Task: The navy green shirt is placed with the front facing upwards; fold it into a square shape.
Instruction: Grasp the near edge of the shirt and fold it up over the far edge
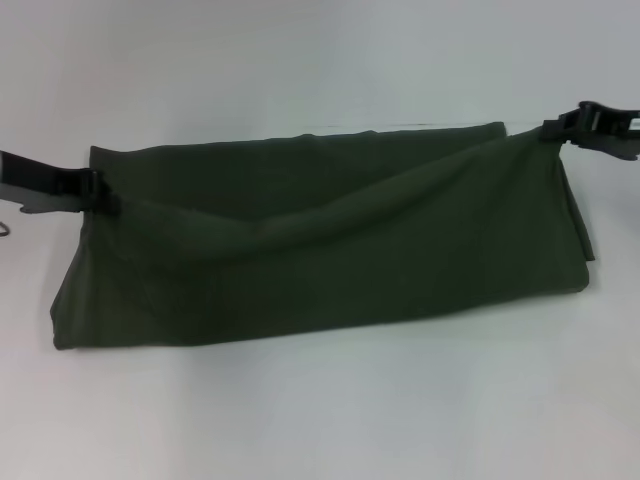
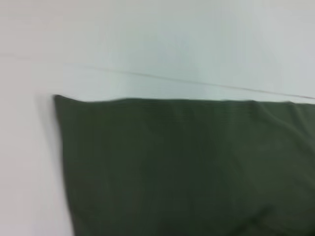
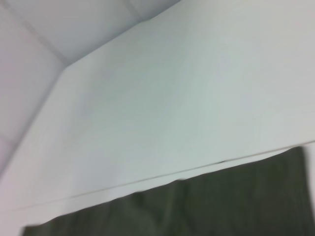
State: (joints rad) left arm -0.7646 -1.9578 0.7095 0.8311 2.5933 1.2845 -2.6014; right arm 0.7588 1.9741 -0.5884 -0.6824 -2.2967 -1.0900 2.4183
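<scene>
The navy green shirt (image 1: 330,250) lies as a wide dark olive band across the white table, its plain cloth facing up, no lettering showing. My left gripper (image 1: 88,190) is shut on the shirt's left edge, and my right gripper (image 1: 548,130) is shut on its right edge, higher up. Between them the lifted edge sags in a curved fold over the lower layer. The left wrist view shows the shirt (image 2: 187,167) with a straight far edge. A strip of the shirt (image 3: 197,206) crosses the right wrist view.
The white table (image 1: 320,410) spreads around the shirt on all sides. A thin seam line (image 2: 172,78) runs across the surface beyond the shirt's far edge. A small metal part (image 1: 5,228) shows at the far left edge.
</scene>
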